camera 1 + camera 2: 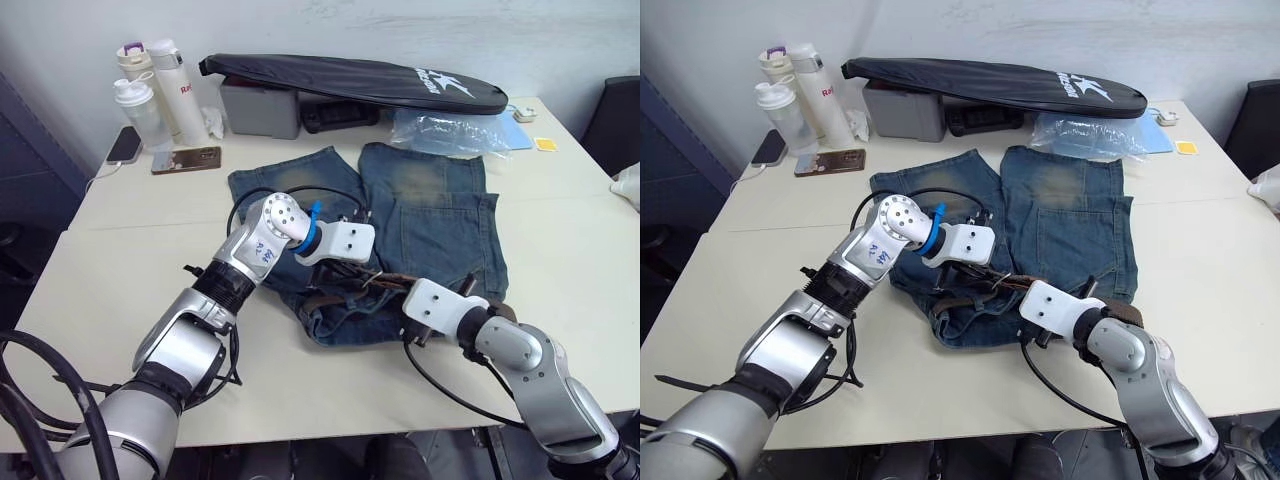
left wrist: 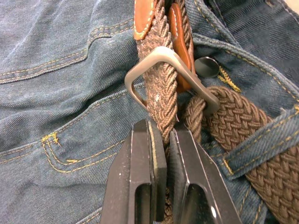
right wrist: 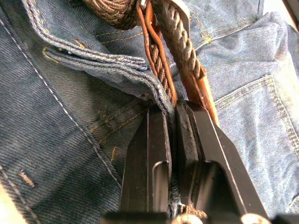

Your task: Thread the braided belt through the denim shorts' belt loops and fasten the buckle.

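office-like room: pale table (image 1: pixel 120 250), bottles (image 1: pixel 150 95), phones (image 1: pixel 185 159).

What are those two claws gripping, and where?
Left gripper pinches the braided belt just below the buckle. Right gripper pinches a denim shorts fold beside the belt.

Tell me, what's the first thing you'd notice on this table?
Blue denim shorts lie spread in the table's middle. Both grippers work at the waistband: the left gripper pinches the braided belt just below its silver buckle, and the right gripper clamps a denim fold.
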Tool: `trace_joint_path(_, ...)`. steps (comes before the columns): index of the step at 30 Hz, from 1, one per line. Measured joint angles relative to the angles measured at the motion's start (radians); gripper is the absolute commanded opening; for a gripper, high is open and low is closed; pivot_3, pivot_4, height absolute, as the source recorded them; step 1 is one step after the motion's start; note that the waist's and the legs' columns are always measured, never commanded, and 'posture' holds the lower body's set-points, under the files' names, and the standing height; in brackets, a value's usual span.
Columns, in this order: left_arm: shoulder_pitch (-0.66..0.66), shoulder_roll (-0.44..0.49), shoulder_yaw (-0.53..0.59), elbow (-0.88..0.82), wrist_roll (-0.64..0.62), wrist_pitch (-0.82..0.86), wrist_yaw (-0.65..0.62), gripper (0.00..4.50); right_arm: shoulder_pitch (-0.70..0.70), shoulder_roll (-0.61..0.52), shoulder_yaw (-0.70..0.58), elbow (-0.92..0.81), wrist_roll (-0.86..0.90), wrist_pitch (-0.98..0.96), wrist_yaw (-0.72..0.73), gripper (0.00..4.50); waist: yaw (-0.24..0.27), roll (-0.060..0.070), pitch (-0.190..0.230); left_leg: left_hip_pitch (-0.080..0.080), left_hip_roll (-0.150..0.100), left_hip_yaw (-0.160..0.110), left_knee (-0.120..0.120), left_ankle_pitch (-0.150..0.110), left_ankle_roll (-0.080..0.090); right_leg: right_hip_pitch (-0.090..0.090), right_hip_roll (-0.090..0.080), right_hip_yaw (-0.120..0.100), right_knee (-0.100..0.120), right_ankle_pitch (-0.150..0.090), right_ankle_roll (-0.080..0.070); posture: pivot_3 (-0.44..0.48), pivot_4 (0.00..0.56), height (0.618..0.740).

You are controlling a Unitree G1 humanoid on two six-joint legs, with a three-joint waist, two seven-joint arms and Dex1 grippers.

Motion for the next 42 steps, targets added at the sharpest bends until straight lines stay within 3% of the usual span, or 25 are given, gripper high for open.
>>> trace_joint_path(13, -0.038, -0.038, 0.0, 0.075, 0.002, -0.002, 0.019, 0.0, 0.015, 0.0, 0.001, -0.001, -0.027, -0.001, 0.012, 0.02, 0.0, 0.0, 0.0, 0.0, 0.0, 0.0, 0.0, 0.0, 0.0, 0.0, 0.0, 0.0, 0.001, 0.0, 0.0, 0.0, 0.15, 0.645)
trace_joint_path(15, -0.041, -0.038, 0.0, 0.075, 0.002, -0.003, 0.015, 0.0, 0.026, 0.018, -0.011, -0.007, -0.015, 0.004, 0.014, 0.94, 0.0, 0.0, 0.0, 0.0, 0.0, 0.0, 0.0, 0.0, 0.0, 0.0, 0.0, 0.0, 0.001, 0.0, 0.0, 0.0, 0.15, 0.645)
trace_joint_path(16, -0.041, -0.038, 0.0, 0.075, 0.002, -0.003, 0.014, 0.0, 0.03, 0.031, -0.017, -0.008, -0.004, 0.011, 0.013, 1.05, 0.0, 0.0, 0.0, 0.0, 0.0, 0.0, 0.0, 0.0, 0.0, 0.0, 0.0, 0.0, 0.001, 0.0, 0.0, 0.0, 0.15, 0.645)
trace_joint_path(18, -0.041, -0.042, 0.0, 0.074, 0.001, -0.008, 0.011, 0.0, 0.031, 0.05, -0.019, -0.01, 0.013, 0.019, 0.014, 1.73, 0.0, 0.0, 0.0, 0.0, 0.0, 0.0, 0.0, 0.0, 0.0, 0.0, 0.0, 0.0, 0.001, 0.0, 0.0, 0.0, 0.15, 0.645)
trace_joint_path(19, -0.041, -0.049, 0.0, 0.073, 0.001, -0.01, 0.009, 0.0, 0.031, 0.059, -0.018, -0.013, 0.023, 0.02, 0.014, 1.78, 0.0, 0.0, 0.0, 0.0, 0.0, 0.0, 0.0, 0.0, 0.0, 0.0, 0.0, 0.0, 0.001, 0.0, 0.0, 0.0, 0.15, 0.645)
trace_joint_path(24, -0.039, -0.05, -0.005, 0.044, 0.001, -0.009, -0.003, 0.0, 0.044, 0.023, -0.069, -0.072, 0.1, 0.05, 0.086, 3.48, 0.003, 0.0, 0.0, 0.0, 0.0, 0.0, 0.0, 0.0, 0.0, 0.0, 0.0, 0.0, 0.001, 0.0, 0.0, 0.0, 0.15, 0.645)
trace_joint_path(33, -0.024, -0.042, -0.012, 0.035, 0.001, -0.002, -0.019, 0.0, -0.001, -0.075, -0.343, -0.211, 0.404, 0.258, 0.28, 3.48, 0.003, 0.0, 0.0, 0.0, 0.0, -0.001, 0.0, -0.001, 0.001, 0.001, 0.0, 0.0, 0.0, 0.0, 0.0, 0.0, 0.15, 0.645)
trace_joint_path(37, -0.022, -0.042, -0.013, 0.033, 0.001, 0.0, -0.019, 0.0, -0.006, -0.207, -0.383, -0.181, 0.393, 0.231, 0.285, 3.48, 0.003, 0.0, 0.0, 0.0, 0.0, 0.0, 0.0, -0.001, 0.002, 0.001, 0.0, 0.0, -0.001, 0.0, 0.0, 0.0, 0.15, 0.645)
trace_joint_path(42, -0.022, -0.043, -0.017, 0.016, 0.001, 0.008, -0.02, 0.0, 0.013, -0.234, -0.378, -0.104, 0.37, 0.151, 0.257, 3.48, 0.002, 0.0, 0.0, 0.0, 0.0, 0.0, 0.0, -0.001, 0.002, 0.001, 0.0, 0.0, -0.001, 0.0, 0.0, 0.0, 0.15, 0.645)
